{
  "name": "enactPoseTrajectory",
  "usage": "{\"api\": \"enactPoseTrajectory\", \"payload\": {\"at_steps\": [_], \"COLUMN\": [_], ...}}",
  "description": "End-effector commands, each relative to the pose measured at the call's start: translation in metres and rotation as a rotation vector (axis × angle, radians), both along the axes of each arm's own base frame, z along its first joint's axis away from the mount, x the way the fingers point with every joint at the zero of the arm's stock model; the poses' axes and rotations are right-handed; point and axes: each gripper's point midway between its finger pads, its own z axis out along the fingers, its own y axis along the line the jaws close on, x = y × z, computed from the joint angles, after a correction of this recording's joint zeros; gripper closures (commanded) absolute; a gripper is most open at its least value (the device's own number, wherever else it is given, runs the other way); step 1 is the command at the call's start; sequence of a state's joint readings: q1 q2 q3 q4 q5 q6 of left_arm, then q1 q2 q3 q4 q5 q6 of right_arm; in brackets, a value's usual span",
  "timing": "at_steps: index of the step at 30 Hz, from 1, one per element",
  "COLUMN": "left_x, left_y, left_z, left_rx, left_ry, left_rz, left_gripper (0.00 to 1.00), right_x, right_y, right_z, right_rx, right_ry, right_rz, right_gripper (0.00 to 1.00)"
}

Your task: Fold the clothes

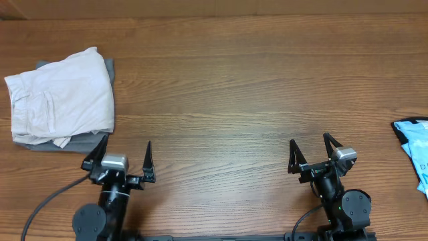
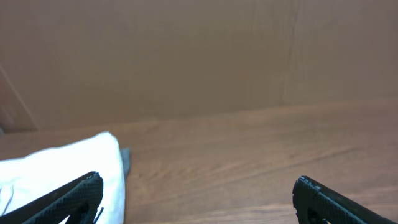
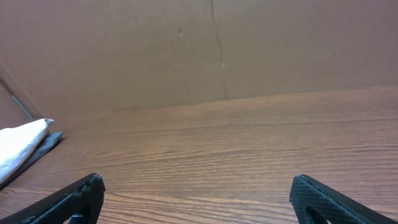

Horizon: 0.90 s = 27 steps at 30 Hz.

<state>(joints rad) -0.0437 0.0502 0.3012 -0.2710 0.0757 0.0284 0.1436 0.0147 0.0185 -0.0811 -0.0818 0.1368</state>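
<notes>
The clothes, pale cream shorts (image 1: 61, 97), lie folded in a bundle at the table's far left, on top of a darker grey garment (image 1: 73, 142). In the left wrist view the cream shorts (image 2: 68, 168) show at the lower left, behind one fingertip. My left gripper (image 1: 126, 152) stands open at the front left, just below and right of the bundle, with nothing between its fingers. Open and empty too, my right gripper (image 1: 311, 148) rests at the front right. From the right wrist view the cream shorts (image 3: 18, 146) appear far off to the left.
A light-blue printed item (image 1: 414, 150) lies at the table's right edge. The wooden table (image 1: 227, 87) stretches between the two garments. A brown wall backs the table in both wrist views.
</notes>
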Motion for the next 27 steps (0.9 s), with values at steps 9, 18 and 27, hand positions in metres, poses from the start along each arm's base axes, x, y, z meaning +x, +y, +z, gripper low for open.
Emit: {"api": "enactPoseTrajectory", "payload": {"at_steps": [9,18,27], "left_x": [0.01,0.022,0.022], "left_y": [-0.002,-0.002,-0.002], "left_z": [-0.04,-0.083,-0.083], "left_rx": [-0.016,-0.015,-0.015], "left_ry": [0.026,0.05,0.052], "left_rz": [-0.006,-0.004,-0.005], "left_gripper": [0.0,0.0,0.0], "right_x": [0.0,0.0,0.0], "right_y": [0.0,0.0,0.0], "right_z": [-0.001,-0.001,-0.001], "right_rx": [-0.002,-0.002,-0.002], "right_ry": [-0.008,-0.008,-0.008], "right_rz": [0.002,0.002,0.002], "right_gripper": [0.0,0.0,0.0]}}
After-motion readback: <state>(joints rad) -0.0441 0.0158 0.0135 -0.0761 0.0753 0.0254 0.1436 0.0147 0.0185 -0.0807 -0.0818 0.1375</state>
